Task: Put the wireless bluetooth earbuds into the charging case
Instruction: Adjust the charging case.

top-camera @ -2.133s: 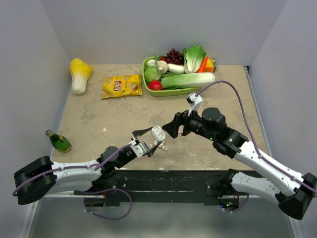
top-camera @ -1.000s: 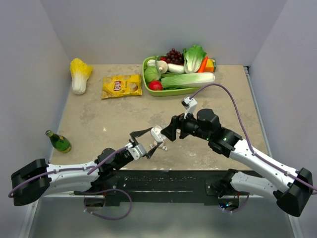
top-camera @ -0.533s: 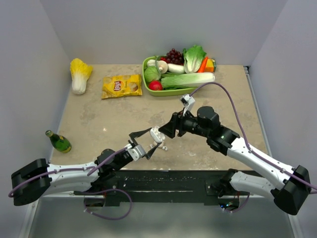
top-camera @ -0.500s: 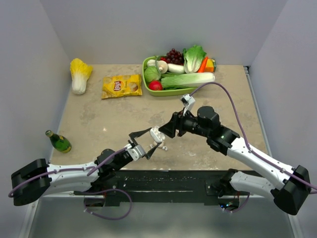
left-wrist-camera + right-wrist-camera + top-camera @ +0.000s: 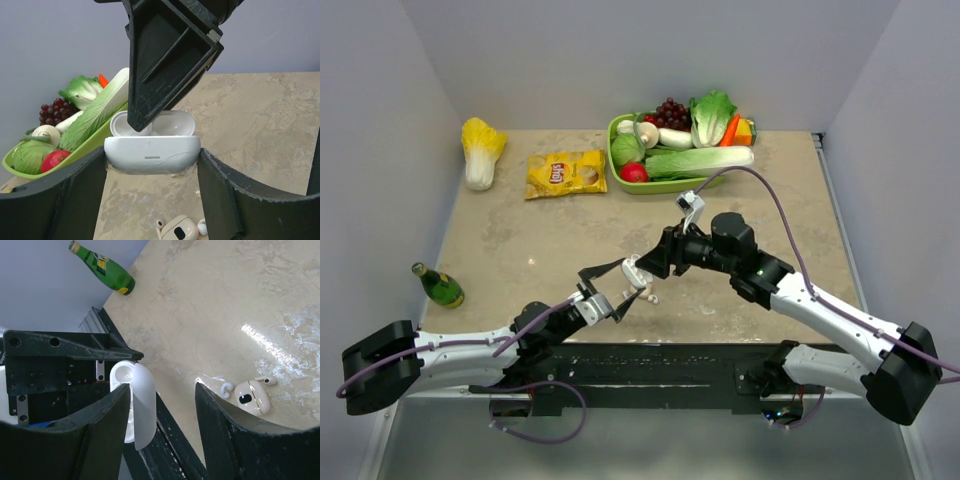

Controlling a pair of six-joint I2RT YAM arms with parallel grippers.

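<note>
The white oval charging case [image 5: 152,154] hangs above the table with its lid open, and my left gripper [image 5: 152,167] is shut on its two ends. From above, one finger [image 5: 165,55] of my right gripper reaches down into the open case, just in front of the lid. In the right wrist view the lid [image 5: 146,407] stands between the open jaws of my right gripper [image 5: 162,412], beside the left finger and well apart from the right one. A cream earbud [image 5: 252,396] case with white earbuds beside it lies on the table below. From the top, the white case [image 5: 635,270] sits between both grippers.
A green tray [image 5: 612,145] of vegetables stands at the back. A yellow chips bag [image 5: 565,173] and a napa cabbage [image 5: 480,150] lie at the back left. A green bottle [image 5: 440,287] lies near the left front edge.
My right arm has moved left up to the held case, and its jaws have narrowed. The left arm and the case have stayed put.
</note>
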